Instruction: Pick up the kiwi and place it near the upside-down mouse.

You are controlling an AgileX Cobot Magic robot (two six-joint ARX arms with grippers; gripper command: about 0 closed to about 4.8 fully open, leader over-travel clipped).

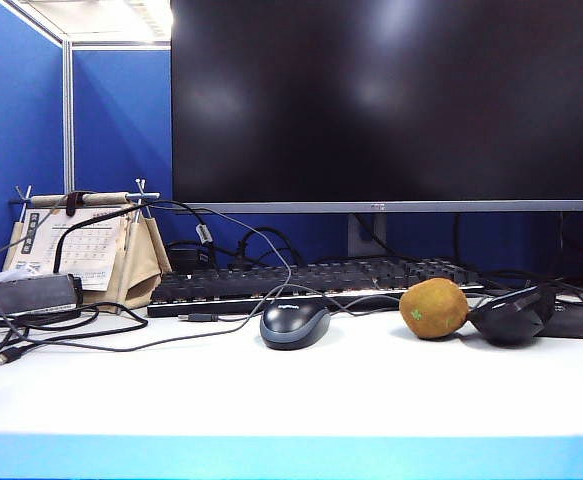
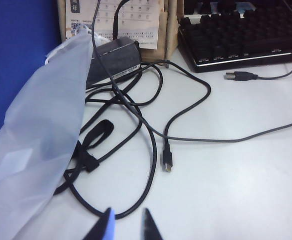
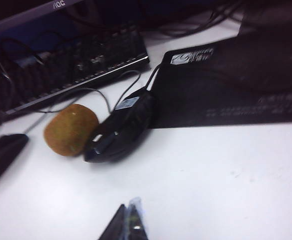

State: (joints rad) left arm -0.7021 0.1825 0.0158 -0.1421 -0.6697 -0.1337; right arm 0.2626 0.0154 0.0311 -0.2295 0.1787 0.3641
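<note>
Though only their tips enter the wrist views, the left gripper (image 2: 125,226) hangs with jaws parted over tangled black cables (image 2: 135,125), and the right gripper (image 3: 128,224) is pressed closed, empty, above bare white table (image 3: 226,170). Beyond, the fuzzy oval kiwi (image 3: 70,129) sits touching the glossy, angular upside-down mouse (image 3: 120,127), whose label blurs, with the keyboard (image 3: 60,65) dim behind.

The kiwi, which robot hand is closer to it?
Right. The right end effector hovers by the kiwi; the left end effector sits over tangled cables, kiwi out of sight.
</note>
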